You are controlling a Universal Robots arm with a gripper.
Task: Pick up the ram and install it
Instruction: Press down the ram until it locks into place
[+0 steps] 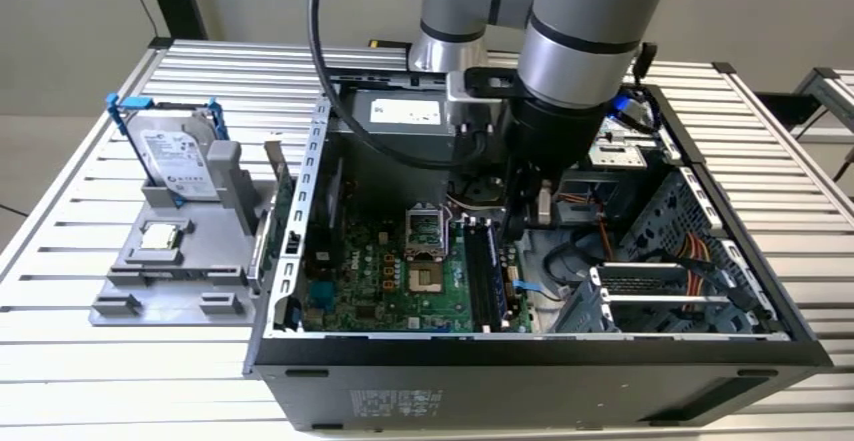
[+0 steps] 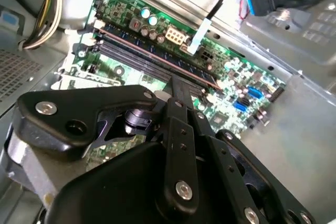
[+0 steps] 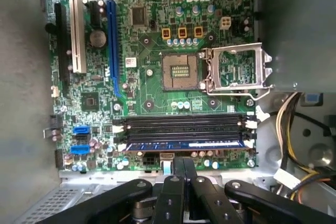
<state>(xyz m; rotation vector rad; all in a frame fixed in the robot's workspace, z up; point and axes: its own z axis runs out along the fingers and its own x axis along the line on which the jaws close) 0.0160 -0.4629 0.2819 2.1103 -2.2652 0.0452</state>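
Arm reaching straight down, gripper low

In the exterior view the grey arm (image 1: 581, 36) comes in from the far side and hangs almost upright, right of the scene's middle, its black wrist (image 1: 547, 131) below the silver sleeve. A black cable (image 1: 320, 51) loops down its left side. The gripper (image 1: 525, 219) points downward at the arm's lower end. In both wrist views the gripper's black linkages fan outward while the fingers (image 3: 184, 174) stand pressed together, closed with no gap between them; the same closed fingers (image 2: 181, 95) show in the second wrist view.
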